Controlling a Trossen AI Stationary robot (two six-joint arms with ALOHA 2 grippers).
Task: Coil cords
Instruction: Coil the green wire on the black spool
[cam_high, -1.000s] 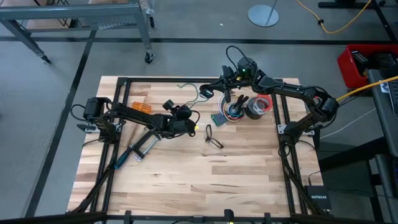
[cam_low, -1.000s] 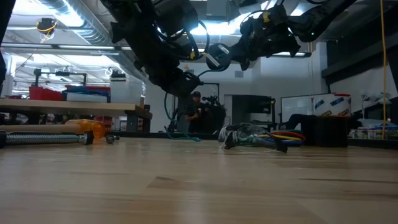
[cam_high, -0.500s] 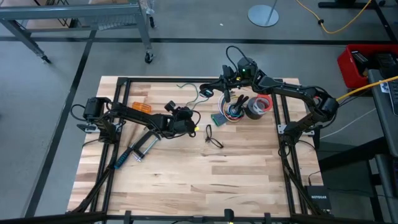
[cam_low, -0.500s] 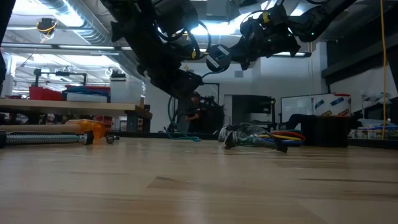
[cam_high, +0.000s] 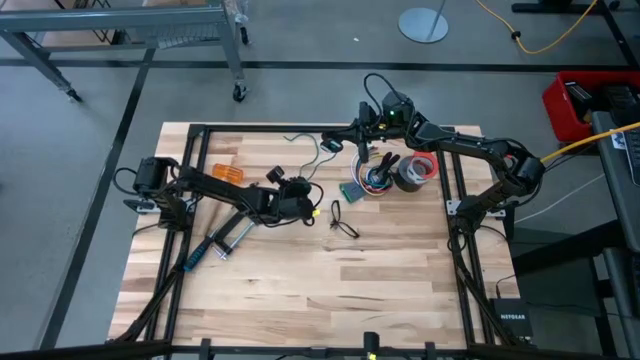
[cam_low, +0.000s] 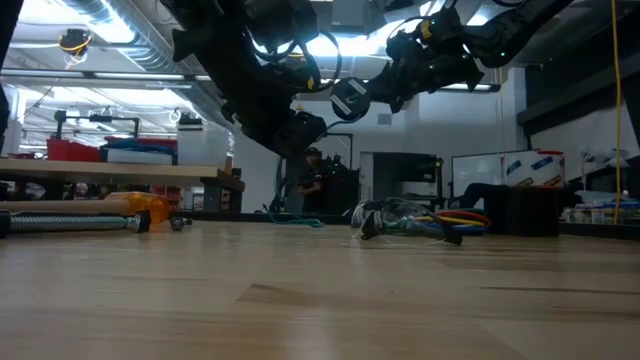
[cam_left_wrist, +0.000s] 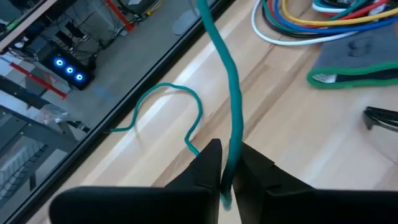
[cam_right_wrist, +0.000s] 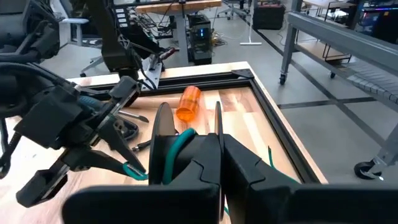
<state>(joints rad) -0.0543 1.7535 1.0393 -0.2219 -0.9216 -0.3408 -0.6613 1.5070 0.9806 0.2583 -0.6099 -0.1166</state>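
My left fingers (cam_left_wrist: 230, 167) are pinched shut on a green cord (cam_left_wrist: 231, 106), raised above the wooden surface (cam_high: 330, 280) near its middle. My right fingers (cam_right_wrist: 186, 155) also clamp that cord, up near the far edge by the pile of coloured wires (cam_high: 375, 178). The cord's loose end trails across the surface.

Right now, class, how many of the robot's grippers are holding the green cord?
2. The left gripper is shut on the green cord over the table's middle; the right gripper grips it near the far edge, beside the coloured wire bundle.
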